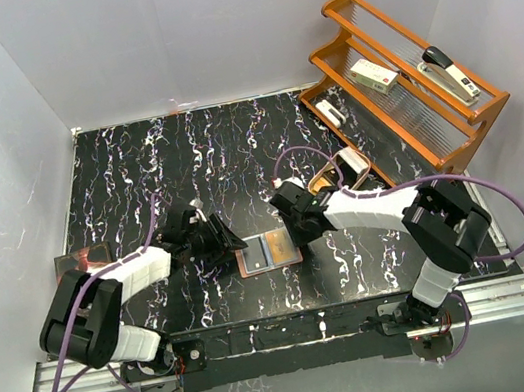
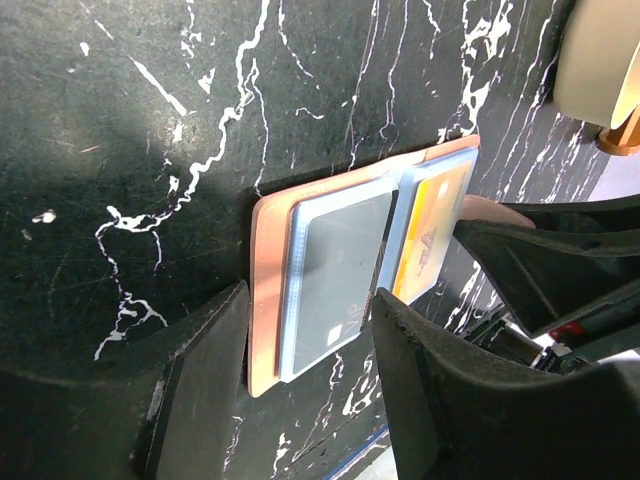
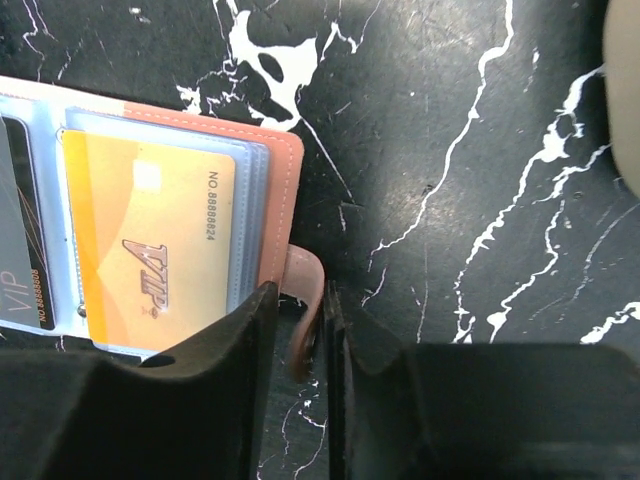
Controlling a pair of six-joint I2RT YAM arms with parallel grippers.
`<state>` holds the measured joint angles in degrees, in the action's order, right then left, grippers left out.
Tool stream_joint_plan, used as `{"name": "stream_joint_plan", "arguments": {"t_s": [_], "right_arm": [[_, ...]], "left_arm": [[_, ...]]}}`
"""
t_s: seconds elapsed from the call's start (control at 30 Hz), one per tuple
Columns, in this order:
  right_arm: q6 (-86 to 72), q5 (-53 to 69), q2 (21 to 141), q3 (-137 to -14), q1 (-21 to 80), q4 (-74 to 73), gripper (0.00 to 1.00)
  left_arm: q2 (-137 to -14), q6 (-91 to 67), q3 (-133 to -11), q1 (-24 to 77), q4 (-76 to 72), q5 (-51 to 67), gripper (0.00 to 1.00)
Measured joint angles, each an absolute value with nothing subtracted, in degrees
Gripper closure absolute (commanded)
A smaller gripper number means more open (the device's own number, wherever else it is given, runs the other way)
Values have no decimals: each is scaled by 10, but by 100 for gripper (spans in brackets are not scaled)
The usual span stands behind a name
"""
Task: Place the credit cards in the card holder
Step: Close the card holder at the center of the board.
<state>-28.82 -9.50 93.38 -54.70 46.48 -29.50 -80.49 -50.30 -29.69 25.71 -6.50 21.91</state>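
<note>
Right claw [image 3: 300, 300] closing around snap tab [image 3: 298, 268] of reddish-brown leather card holder [image 1: 266, 252], frame centre, long axis left-right. Orange-gold plastic card [image 3: 150, 240] and pale blue-grey plastic card [image 2: 335, 270] sit pocketed. Left claw [image 2: 310, 300] spread astride its left end, we think untouching.

The card holder [image 1: 268, 252] between left hand [image 1: 230, 240] and right hand [image 1: 294, 239]

Bright overhead light — glare on card holder [image 2: 345, 275] sleeves.

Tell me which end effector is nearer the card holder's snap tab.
Right. The right end effector is about to pinch the snap tab; the left end effector straddles the card holder's opposite half.
</note>
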Motion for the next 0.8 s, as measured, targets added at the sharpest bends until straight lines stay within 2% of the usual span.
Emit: {"name": "stream_joint_plan", "arguments": {"t_s": [0.6, 0.8], "right_arm": [[-323, -11, 932, -512, 464, -204, 83], [-331, 15, 932, -508, 473, -183, 76]], "left_arm": [[-742, -612, -293, 258, -156, 299, 49], [-739, -621, -292, 262, -175, 309, 54]]}}
